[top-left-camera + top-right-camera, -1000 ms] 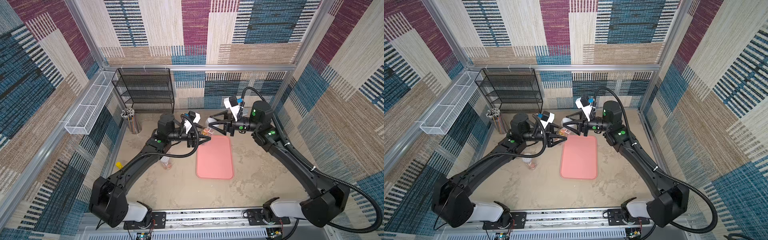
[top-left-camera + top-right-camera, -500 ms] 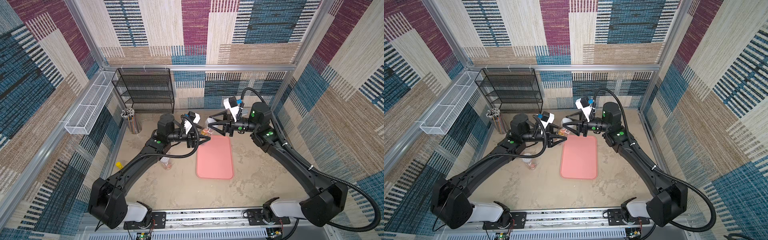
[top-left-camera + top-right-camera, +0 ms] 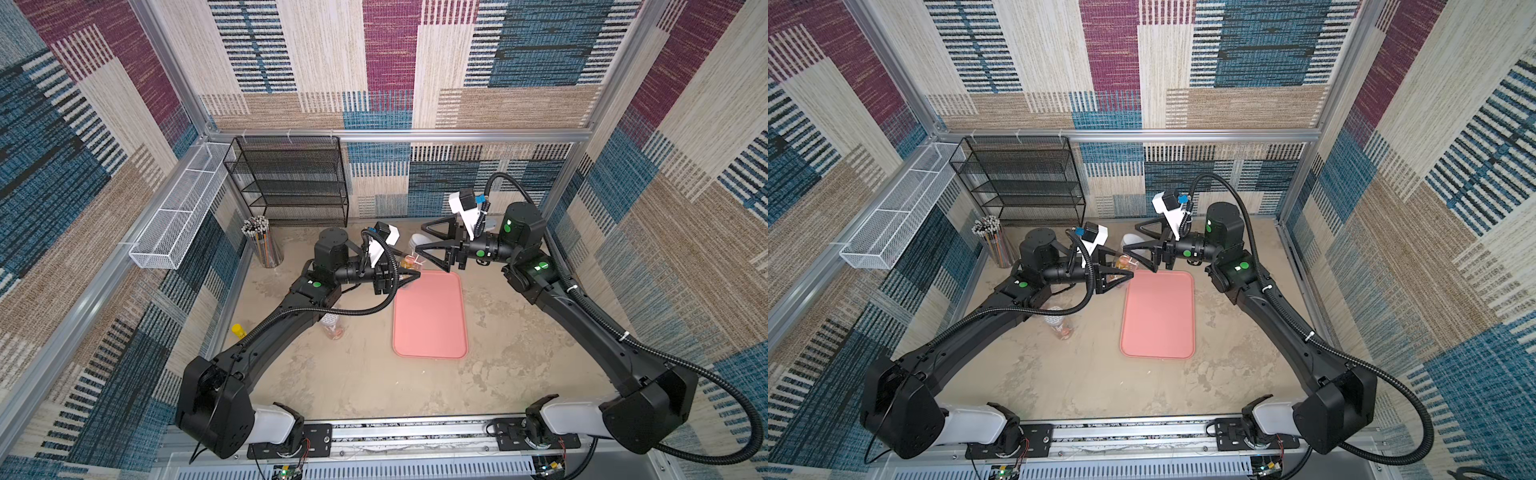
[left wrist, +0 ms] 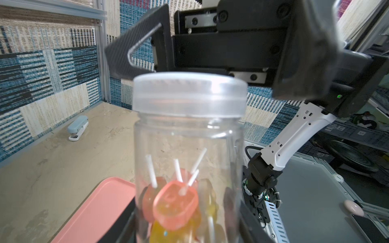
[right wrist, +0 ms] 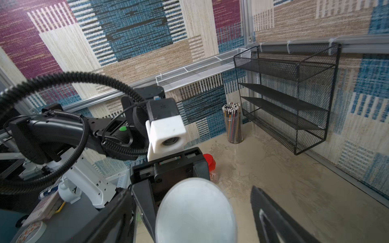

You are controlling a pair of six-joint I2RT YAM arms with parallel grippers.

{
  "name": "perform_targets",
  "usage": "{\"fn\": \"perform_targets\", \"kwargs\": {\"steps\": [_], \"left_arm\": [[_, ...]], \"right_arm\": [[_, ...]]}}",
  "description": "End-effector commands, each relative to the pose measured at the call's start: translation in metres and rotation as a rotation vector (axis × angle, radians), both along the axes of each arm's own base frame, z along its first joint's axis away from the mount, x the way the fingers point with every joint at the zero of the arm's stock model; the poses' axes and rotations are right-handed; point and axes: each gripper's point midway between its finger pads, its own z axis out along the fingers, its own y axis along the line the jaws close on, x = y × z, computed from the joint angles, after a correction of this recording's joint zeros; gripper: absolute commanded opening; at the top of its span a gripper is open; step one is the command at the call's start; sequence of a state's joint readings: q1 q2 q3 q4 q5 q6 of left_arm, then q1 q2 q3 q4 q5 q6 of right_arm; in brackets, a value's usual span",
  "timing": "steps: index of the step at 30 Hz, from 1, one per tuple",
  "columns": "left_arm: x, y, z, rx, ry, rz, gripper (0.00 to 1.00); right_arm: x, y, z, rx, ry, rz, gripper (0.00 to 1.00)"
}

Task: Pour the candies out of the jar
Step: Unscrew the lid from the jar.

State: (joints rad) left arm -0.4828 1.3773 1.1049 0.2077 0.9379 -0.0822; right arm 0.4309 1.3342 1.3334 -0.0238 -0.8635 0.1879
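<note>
The left gripper (image 3: 409, 276) clenches a clear cylindrical plastic jar (image 4: 189, 147) of glossy translucent lollipops (image 4: 174, 206) on white sticks; the right gripper (image 3: 419, 241) stands released, jaws flanking the frosted round lid (image 4: 189, 92).

The jar (image 4: 189, 136) is cut off at its base, and the candies (image 4: 175, 206) inside look blurred.

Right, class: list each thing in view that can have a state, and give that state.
Jar: upright, capped, clamped in left gripper.
Lid: on the jar, between the right gripper's open jaws.
Candies: inside the jar, at its bottom.
Left gripper: shut on the jar.
Right gripper: open.
Pink tray: lying flat, nothing on it.
Stapler: closed.
Pencil cup: upright, full.
</note>
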Motion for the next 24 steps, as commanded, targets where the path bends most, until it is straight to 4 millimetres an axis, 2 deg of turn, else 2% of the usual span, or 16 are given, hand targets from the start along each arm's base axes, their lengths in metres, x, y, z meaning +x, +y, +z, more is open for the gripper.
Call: {"fn": "perform_targets", "kwargs": {"steps": [1, 4, 8, 15, 24], "left_arm": [[0.007, 0.003, 0.001, 0.009, -0.027, 0.056, 0.00], [0.017, 0.006, -0.004, 0.032, -0.025, 0.127, 0.00], [0.031, 0.008, -0.009, 0.074, -0.051, 0.228, 0.00], [0.044, 0.011, -0.014, 0.130, -0.091, 0.337, 0.00], [0.044, 0.013, -0.016, 0.165, -0.138, 0.389, 0.00]], "right_arm": [[0.020, -0.010, 0.015, 0.023, 0.047, -0.147, 0.95], [0.036, -0.019, 0.019, 0.032, 0.111, -0.262, 0.96], [0.049, -0.021, 0.009, 0.025, 0.191, -0.339, 0.95], [0.058, -0.006, -0.015, -0.029, 0.266, -0.406, 1.00], [0.062, -0.001, -0.035, -0.038, 0.327, -0.457, 0.93]]}}
